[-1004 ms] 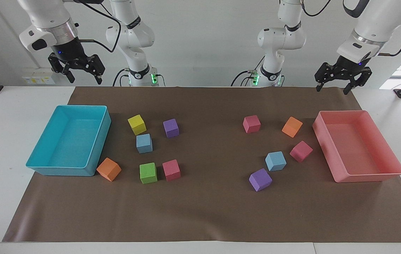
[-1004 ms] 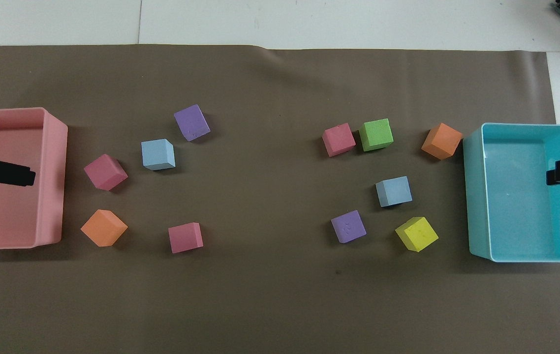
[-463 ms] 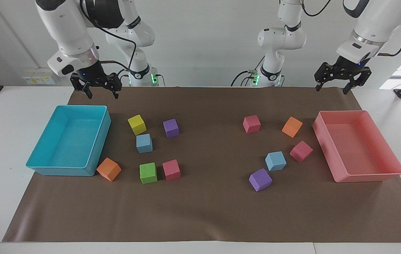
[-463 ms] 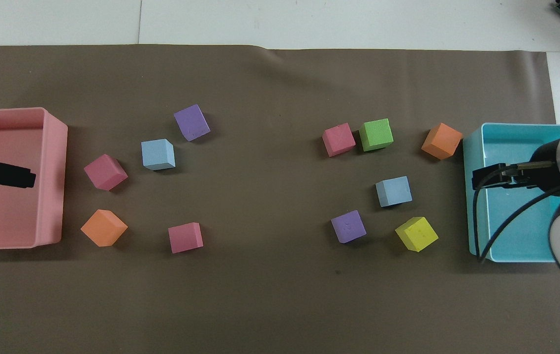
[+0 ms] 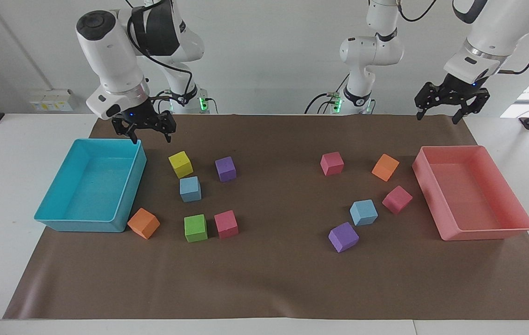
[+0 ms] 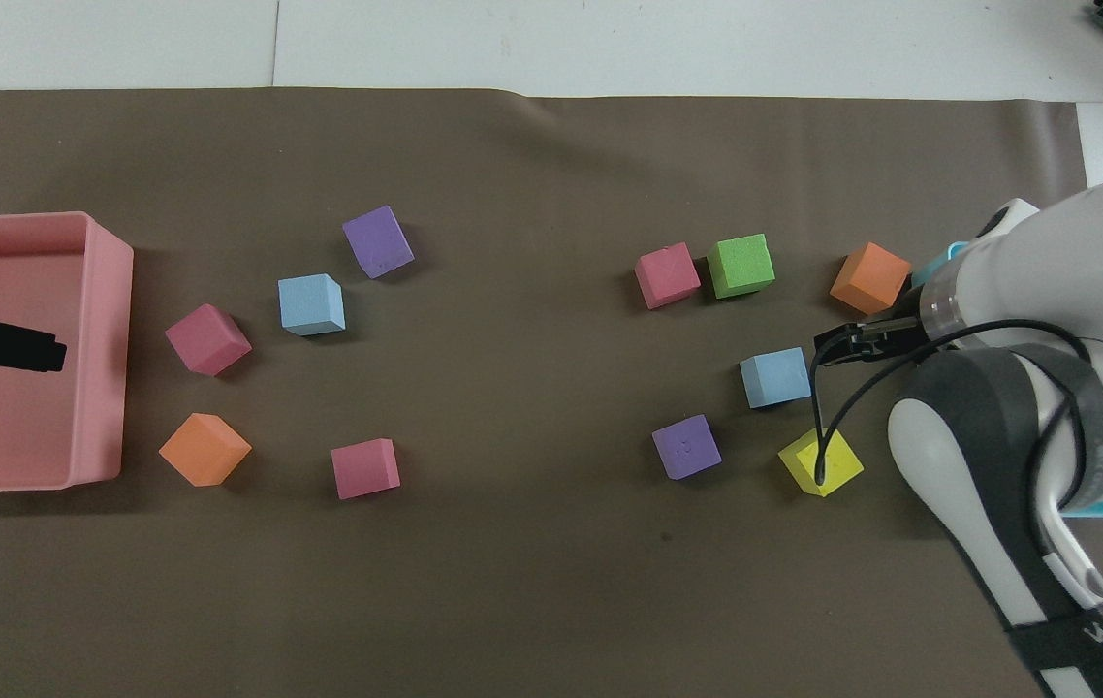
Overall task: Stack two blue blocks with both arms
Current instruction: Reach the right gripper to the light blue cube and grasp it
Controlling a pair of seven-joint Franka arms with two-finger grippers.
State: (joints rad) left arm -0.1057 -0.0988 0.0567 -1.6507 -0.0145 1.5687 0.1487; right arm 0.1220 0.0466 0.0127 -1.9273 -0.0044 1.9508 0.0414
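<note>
The right hand (image 5: 148,135) has swung down and inward from above the bench's end, crossing the turquoise tray (image 5: 60,218) and now hanging, fingers spread, over the mat just past the tray's edge beside the yellow cube (image 5: 181,164).

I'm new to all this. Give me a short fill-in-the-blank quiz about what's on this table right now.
1. The two blue blocks are not yet stacked; both lie on the brown ____.
2. The right gripper is up over the mat beside the ____ tray's corner.
3. The left gripper waits by the ____ tray.
4. The green cube sits beside a ____ cube.

Missing words: mat; turquoise; pink; pink
</note>
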